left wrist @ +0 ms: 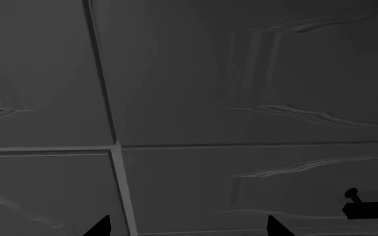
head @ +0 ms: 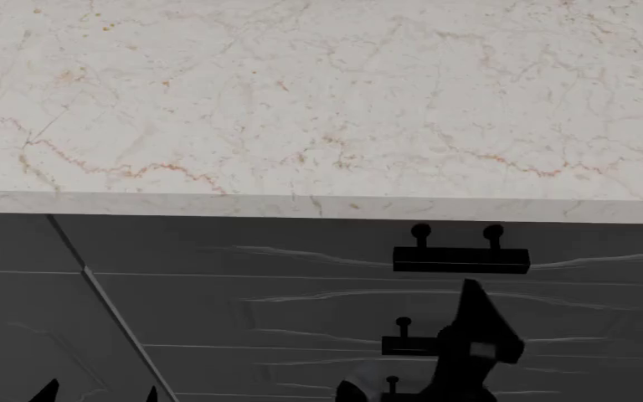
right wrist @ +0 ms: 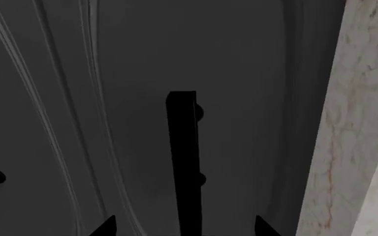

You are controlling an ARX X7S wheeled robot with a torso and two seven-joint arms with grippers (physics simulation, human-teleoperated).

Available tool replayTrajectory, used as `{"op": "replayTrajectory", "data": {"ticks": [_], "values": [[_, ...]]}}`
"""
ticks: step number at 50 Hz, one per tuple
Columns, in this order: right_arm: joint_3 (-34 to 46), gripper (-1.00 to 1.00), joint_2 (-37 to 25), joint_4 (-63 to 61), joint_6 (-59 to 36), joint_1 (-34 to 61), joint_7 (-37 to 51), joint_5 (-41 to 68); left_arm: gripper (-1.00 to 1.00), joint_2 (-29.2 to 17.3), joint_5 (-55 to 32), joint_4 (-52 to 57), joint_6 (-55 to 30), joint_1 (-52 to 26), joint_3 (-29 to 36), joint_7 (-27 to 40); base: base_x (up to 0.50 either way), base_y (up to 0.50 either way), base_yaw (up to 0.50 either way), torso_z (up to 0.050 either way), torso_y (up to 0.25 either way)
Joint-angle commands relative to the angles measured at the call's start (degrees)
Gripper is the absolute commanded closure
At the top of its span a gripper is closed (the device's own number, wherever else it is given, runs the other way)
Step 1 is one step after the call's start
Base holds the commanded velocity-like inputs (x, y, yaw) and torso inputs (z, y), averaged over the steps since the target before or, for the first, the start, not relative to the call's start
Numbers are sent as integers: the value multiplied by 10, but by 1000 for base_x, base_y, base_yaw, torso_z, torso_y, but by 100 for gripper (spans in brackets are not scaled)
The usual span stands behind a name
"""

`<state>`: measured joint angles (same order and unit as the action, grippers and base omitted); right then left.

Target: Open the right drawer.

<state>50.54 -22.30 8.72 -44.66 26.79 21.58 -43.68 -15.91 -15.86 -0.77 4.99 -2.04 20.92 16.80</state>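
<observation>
- A pale marble worktop (head: 321, 100) veined in red-brown is seen filling the far part of the head view, its front edge overhanging the cabinet.
- The right drawer (head: 411, 247) is found directly beneath that edge, right of a vertical seam; it appears closed, its dark-grey front marked with thin wavy lines.
- A second carved drawer front (head: 299, 318) is seen below it, carrying a like handle (head: 417, 343).
- The right gripper (right wrist: 183, 227) is held before the top drawer's black bar handle (right wrist: 182, 162); its jaws are spread either side of the bar, nothing grasped.
- The left gripper (left wrist: 187, 229) is shown facing the panel seams, jaws released.
</observation>
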Motion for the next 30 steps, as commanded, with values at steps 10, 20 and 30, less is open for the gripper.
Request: {"op": "replayTrajectory", "data": {"ticks": [10,20,30], "values": [[17,-100,16,89,12,36,14,-9,-100,-3,-1,4,-4,-1,3,6,0,0,0,0,0],[18,-100,24,125,16,54,18,-8,-100,-3,-1,-3,4,-3,5,5,0,0,0,0,0],[30,-100,35,166,35,77,17,-7,-100,-5,-1,0,0,-4,8,7,0,0,0,0,0]]}}
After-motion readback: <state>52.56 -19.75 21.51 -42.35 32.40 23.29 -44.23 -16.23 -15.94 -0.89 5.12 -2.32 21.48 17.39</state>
